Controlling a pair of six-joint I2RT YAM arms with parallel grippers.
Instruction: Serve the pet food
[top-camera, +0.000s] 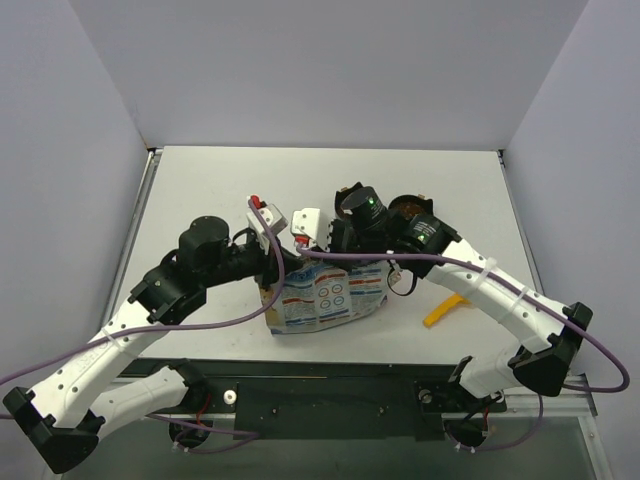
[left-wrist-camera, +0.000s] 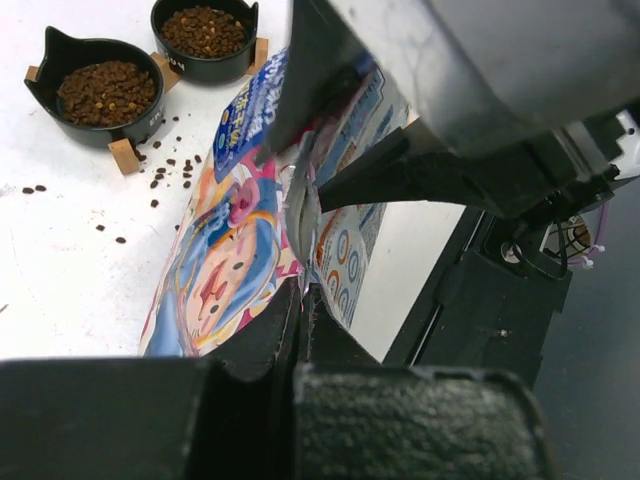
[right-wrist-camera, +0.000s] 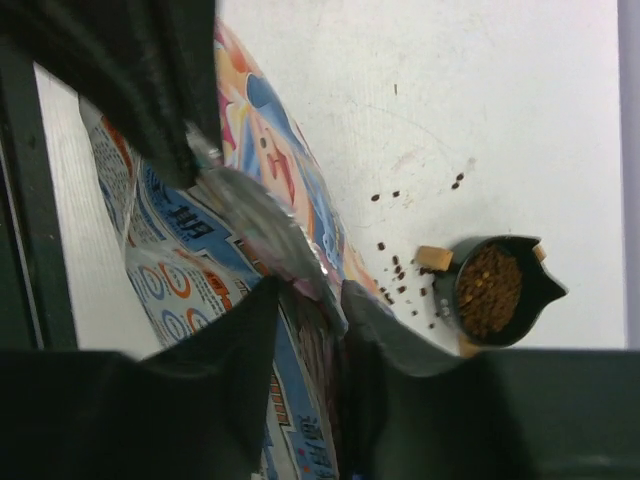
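The pet food bag (top-camera: 328, 297) stands near the table's front edge, its white-and-blue back facing the camera. My left gripper (top-camera: 273, 262) is shut on the bag's left top edge; in the left wrist view its fingers (left-wrist-camera: 300, 300) pinch the seam. My right gripper (top-camera: 322, 248) is closing on the top edge further right; in the right wrist view the silvery edge runs between its fingers (right-wrist-camera: 310, 300). Two black eared bowls (left-wrist-camera: 105, 90) (left-wrist-camera: 205, 35) are full of brown kibble. One bowl also shows in the right wrist view (right-wrist-camera: 495, 290). Loose kibble (left-wrist-camera: 160, 170) lies on the table beside them.
A yellow-orange scoop (top-camera: 445, 310) lies on the table right of the bag, under my right arm. One bowl (top-camera: 408, 207) shows behind the right wrist; the other is mostly hidden by it. The black front rail (top-camera: 330, 385) runs just below the bag.
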